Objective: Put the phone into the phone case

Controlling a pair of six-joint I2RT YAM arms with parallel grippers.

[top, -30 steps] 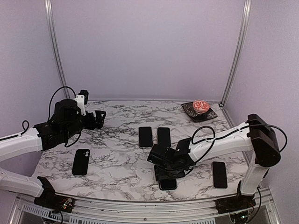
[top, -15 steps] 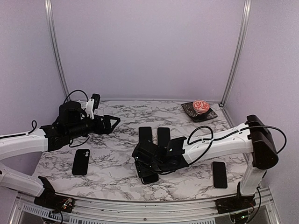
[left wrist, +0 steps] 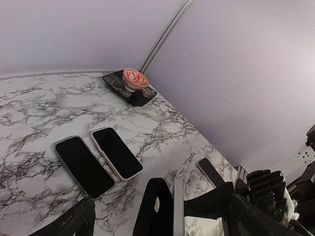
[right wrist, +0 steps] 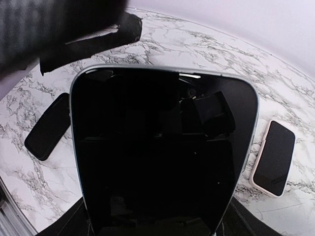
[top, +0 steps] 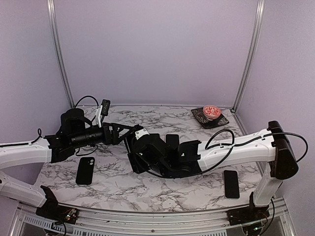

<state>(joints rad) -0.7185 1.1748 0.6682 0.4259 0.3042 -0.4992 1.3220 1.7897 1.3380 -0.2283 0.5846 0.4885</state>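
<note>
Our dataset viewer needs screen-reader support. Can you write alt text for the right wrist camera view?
A phone with a dark, reflective screen is held close to the camera, filling most of the frame. Behind it lies a marble table, with a black phone-shaped item at left and a phone in a pale case at right.

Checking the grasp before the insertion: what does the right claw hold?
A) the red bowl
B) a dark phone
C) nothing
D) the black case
B: in the right wrist view a dark phone fills the frame, gripped at its near end by the right claw.
</note>
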